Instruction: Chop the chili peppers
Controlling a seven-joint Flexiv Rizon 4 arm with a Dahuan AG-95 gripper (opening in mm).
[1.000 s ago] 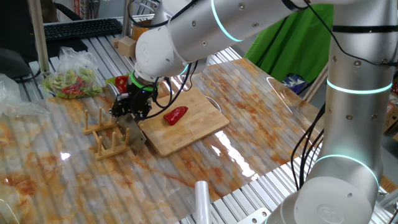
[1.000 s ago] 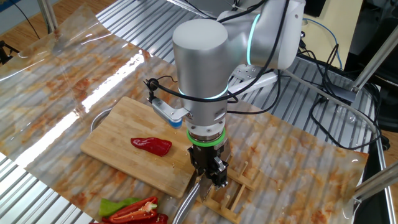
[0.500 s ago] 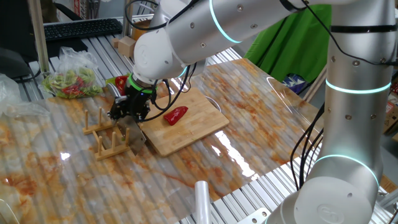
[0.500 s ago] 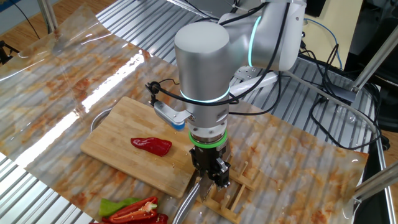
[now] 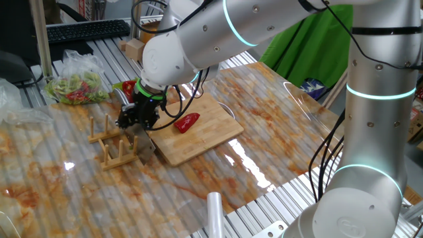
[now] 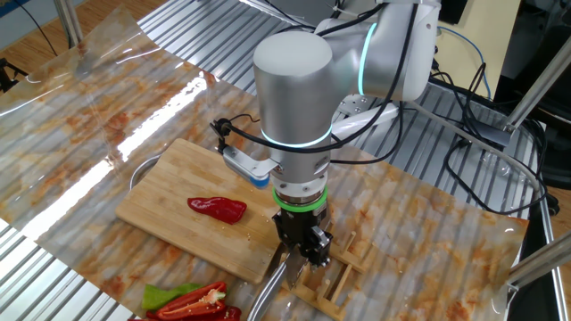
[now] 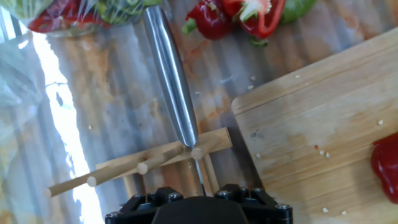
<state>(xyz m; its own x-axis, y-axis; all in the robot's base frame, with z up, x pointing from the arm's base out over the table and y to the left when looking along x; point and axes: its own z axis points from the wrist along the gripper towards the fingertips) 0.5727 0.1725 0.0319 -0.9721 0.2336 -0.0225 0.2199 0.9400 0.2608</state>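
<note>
The end effector [image 6: 299, 259] stands over the wooden rack [image 6: 335, 272] at the knife [image 7: 171, 71], its grip hidden, so I cannot tell; the chili pepper [image 6: 217, 208] lies on the cutting board [image 6: 169, 192] toward nine o'clock, long axis nine-to-three; loose peppers [image 6: 192, 300] at seven.

The arm [image 5: 264, 30] enters from the right side of one fixed view, rising as a thick silver column with glowing teal rings, then bends across the top of the frame and slopes down toward the left of centre. In the other fixed view its round wrist [image 6: 294, 98] fills the middle, pointing steeply down. The black gripper [image 6: 302, 257] hangs below a green collar, low in the frame. Whether its jaws stand apart cannot be told; the hand view shows only its black base [image 7: 199, 208] along the bottom edge.
</note>
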